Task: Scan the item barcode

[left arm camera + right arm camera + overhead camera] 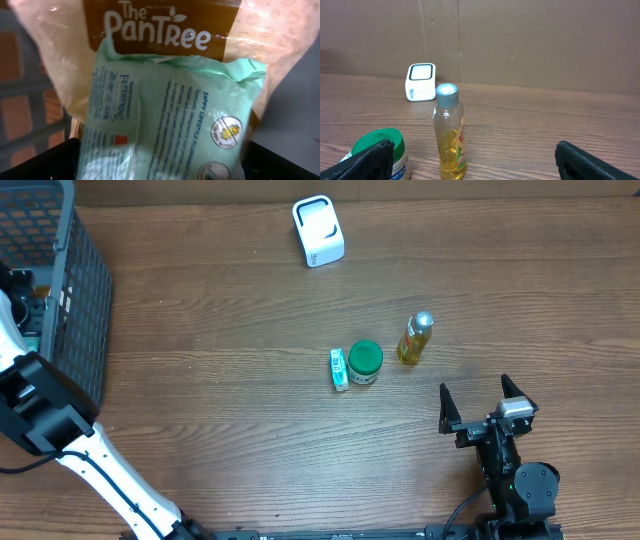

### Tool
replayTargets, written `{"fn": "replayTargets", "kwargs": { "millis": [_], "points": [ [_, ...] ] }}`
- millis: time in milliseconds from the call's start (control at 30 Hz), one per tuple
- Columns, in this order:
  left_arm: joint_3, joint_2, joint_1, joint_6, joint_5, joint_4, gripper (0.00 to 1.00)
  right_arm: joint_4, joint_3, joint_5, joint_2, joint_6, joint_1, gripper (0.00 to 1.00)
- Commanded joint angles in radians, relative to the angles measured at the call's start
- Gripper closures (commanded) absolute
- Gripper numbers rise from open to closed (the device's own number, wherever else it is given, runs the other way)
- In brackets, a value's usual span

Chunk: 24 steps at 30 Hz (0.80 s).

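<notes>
Mint-green soft plastic wipes packet lies against a brown PanTree bag inside the grey mesh basket at far left, between the left gripper's spread jaws. Right gripper, jaws apart, sits near right; white box-shaped scanner stands far centre.

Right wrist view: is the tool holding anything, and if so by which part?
Nothing is held. The right tool stands open and empty; the yellow bottle stands ahead of it, untouched.
</notes>
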State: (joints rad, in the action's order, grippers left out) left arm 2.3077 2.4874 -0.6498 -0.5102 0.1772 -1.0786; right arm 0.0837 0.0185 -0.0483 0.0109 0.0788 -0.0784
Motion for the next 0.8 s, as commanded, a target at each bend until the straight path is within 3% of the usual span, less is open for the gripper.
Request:
{"fn": "replayTargets", "kwargs": {
  "millis": [0, 233, 433, 600, 767],
  "points": [
    [-0.066, -0.005, -0.012, -0.056, 0.006, 0.034, 0.00, -0.003, -0.011, -0.002, -0.008, 0.001, 0.004, 0.00],
    [-0.199, -0.005, -0.012, -0.063, 0.006, 0.114, 0.00, -0.003, -0.011, -0.002, -0.008, 0.001, 0.004, 0.00],
    [-0.220, -0.005, -0.013, -0.061, 0.006, 0.107, 0.49, -0.003, -0.011, -0.002, -0.008, 0.001, 0.004, 0.00],
    [-0.214, -0.015, -0.010, -0.011, -0.008, 0.100, 0.64, -0.003, -0.011, -0.002, -0.008, 0.001, 0.004, 0.00],
    [-0.147, -0.061, 0.005, 0.053, -0.104, 0.080, 0.64, -0.003, -0.011, -0.002, -0.008, 0.001, 0.004, 0.00]
  ]
}}
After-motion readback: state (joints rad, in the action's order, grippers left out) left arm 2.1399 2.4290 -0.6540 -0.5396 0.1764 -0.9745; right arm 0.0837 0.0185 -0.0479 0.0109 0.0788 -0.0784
